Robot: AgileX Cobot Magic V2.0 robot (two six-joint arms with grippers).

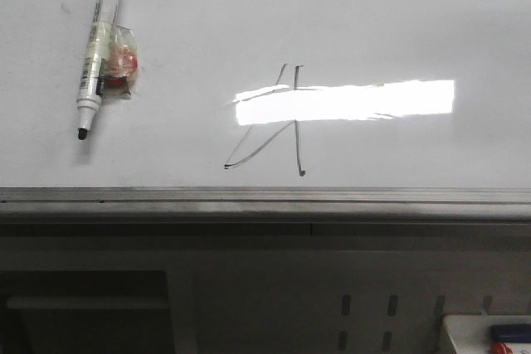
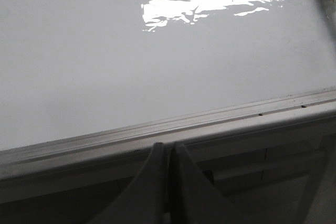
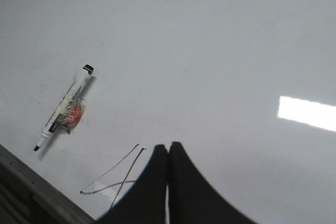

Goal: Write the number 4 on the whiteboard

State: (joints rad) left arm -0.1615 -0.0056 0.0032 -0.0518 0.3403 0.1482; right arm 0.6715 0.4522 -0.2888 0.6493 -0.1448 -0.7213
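The whiteboard [image 1: 348,6] lies flat, glossy white, with a bright rectangular reflection and a grey edge rail [image 1: 265,196] at the front. A rough hand-drawn number 4 [image 1: 286,126] in thin dark strokes sits near the front middle; it also shows in the right wrist view [image 3: 113,177]. A white marker [image 1: 95,47] with tape and a red blob lies uncapped at the far left, also in the right wrist view [image 3: 63,111]. My left gripper [image 2: 167,148] is shut and empty over the rail. My right gripper [image 3: 168,148] is shut and empty above the board beside the 4.
Below the rail is a grey cabinet front with slots [image 1: 365,304]. A white box with a blue and a red item [image 1: 498,337] sits at the lower right corner.
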